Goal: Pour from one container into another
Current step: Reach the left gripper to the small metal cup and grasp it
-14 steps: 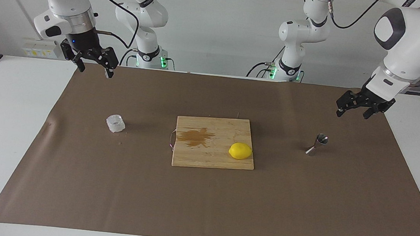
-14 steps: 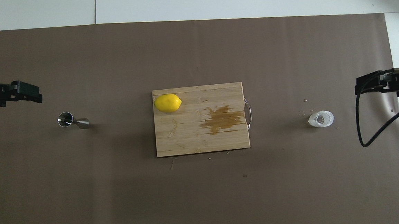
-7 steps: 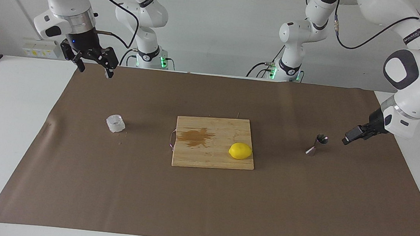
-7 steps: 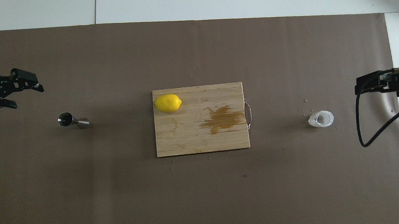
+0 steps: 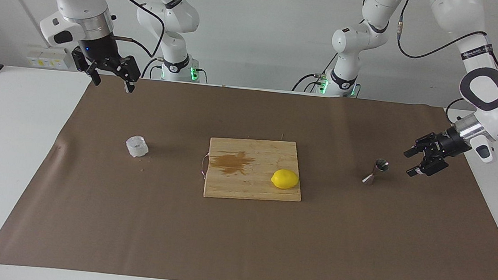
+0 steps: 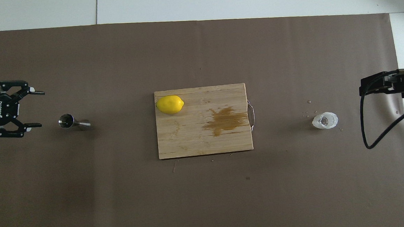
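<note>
A: Which step is in hand at this moment?

B: The approach to the steel jigger [image 5: 378,170] is judged to be in hand. The left gripper [image 5: 415,160] is held well above the worktop, turned on its side, near the jigger at the end of the worktop [image 5: 14,146] where the left arm stands. Its jaws are spread wide and nothing is held in them. The jigger is not touched; a clear gap is seen between them.

A: And where is the whitish cup [image 5: 136,146]?

B: It stands on the brown paper [image 5: 240,238] toward the right arm's end of the worktop, well apart from the jigger. Between the two, the wooden cutting board [image 5: 252,183] is laid in the middle, with a lemon [image 5: 285,179] on the corner of it toward the left arm's end and a brown stain [image 5: 231,162] on its surface.

A: Is the right arm used?

B: It waits. The right gripper [image 5: 110,76] is held high over the end of the paper nearest its own base, with the jaws open and empty.

A: What is called for next?

B: Nothing is poured yet, so the task is judged to be only at its beginning. The open jaws must be brought around the jigger and closed gently, because the jigger is narrow at the waist and may be tipped easily. The cup must also be grasped, probably by the right gripper, and then one container must be carried to the other.
</note>
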Available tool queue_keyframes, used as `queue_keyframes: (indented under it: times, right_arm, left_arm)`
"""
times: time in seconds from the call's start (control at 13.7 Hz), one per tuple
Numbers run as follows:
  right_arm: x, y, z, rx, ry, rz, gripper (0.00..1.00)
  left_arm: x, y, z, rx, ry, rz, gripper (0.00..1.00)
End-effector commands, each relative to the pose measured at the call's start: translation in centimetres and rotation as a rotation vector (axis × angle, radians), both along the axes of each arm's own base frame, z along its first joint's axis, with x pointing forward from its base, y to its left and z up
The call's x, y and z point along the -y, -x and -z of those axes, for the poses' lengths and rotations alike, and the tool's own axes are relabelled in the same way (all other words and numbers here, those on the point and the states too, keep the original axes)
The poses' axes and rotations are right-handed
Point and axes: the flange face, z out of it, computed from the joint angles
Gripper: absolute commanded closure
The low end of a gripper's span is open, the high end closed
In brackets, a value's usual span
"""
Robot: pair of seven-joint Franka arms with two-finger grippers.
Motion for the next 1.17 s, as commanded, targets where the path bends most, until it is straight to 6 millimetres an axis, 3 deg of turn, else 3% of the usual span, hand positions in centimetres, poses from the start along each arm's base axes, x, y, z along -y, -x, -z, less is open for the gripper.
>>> queue_keyframes:
  times: [0.0, 0.29, 0.73, 1.09]
  right_arm:
    - [0.3, 0.6, -0.1, 0.002, -0.01, -0.011, 0.0]
    - [0.3, 0.6, -0.1, 0.001, -0.01, -0.011, 0.0]
    - [0.3, 0.6, -0.1, 0.001, -0.01, -0.011, 0.0]
    - [0.2, 0.6, -0.1, -0.001, -0.009, -0.012, 0.0]
  left_arm:
    - [0.8, 4.3, 1.7, -0.098, 0.082, -0.235, 0.0]
    - [0.4, 7.2, 4.7, -0.148, 0.109, -0.437, 0.0]
    - [2.2, 6.4, 6.2, -0.198, 0.159, -0.668, 0.0]
    - [2.6, 7.2, 7.1, -0.216, 0.161, -0.684, 0.0]
